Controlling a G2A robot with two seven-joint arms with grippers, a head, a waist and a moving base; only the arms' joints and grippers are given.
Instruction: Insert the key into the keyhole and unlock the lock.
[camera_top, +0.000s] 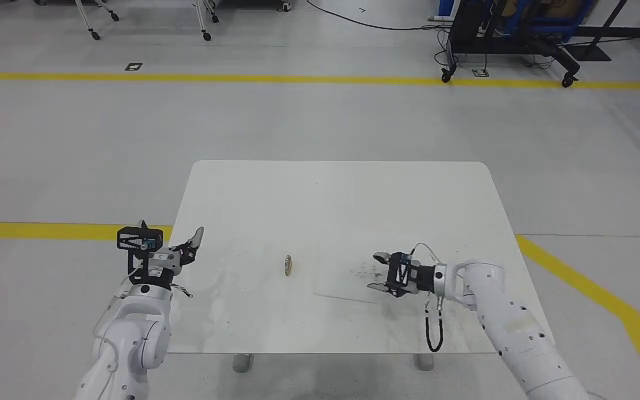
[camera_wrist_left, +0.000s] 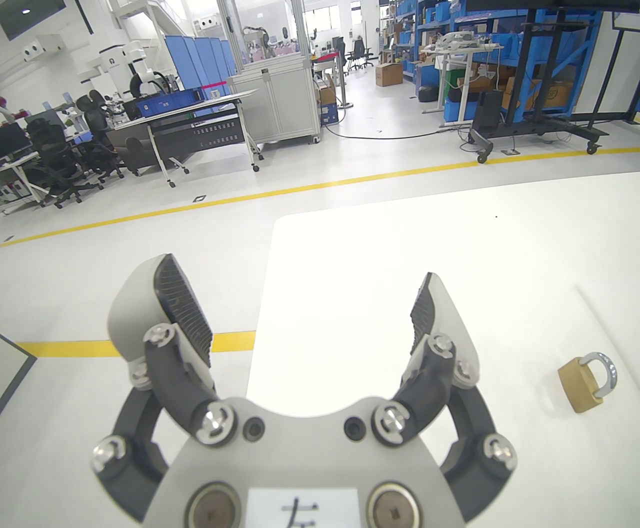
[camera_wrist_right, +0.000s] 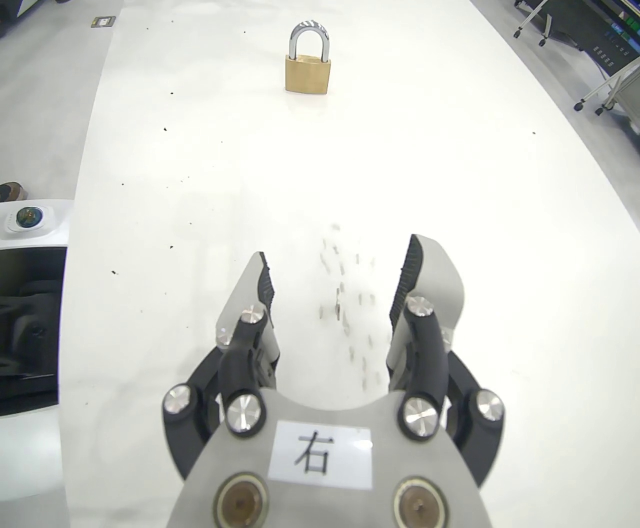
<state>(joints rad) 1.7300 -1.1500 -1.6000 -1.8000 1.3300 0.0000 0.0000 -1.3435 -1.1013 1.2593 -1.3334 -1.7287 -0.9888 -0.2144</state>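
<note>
A brass padlock (camera_top: 287, 265) with a steel shackle stands upright on the white table (camera_top: 340, 195), near the front middle. In the left wrist view the padlock (camera_wrist_left: 582, 385) is off to one side of my left gripper (camera_wrist_left: 300, 280). That gripper (camera_top: 188, 262) hangs open and empty over the table's left edge. My right gripper (camera_top: 380, 272) is open low over the table, right of the lock. The padlock (camera_wrist_right: 307, 75) is straight ahead of the right gripper (camera_wrist_right: 340, 255). Between the right fingers I see grey scuff marks (camera_wrist_right: 345, 310); I cannot make out a key among them.
Small dark specks dot the table (camera_wrist_right: 165, 130). The table's front edge (camera_top: 330, 352) is close behind both grippers. Yellow floor lines (camera_top: 60, 230) run past the table's left side. Desks, chairs and blue shelving (camera_wrist_left: 500, 60) stand far off across the room.
</note>
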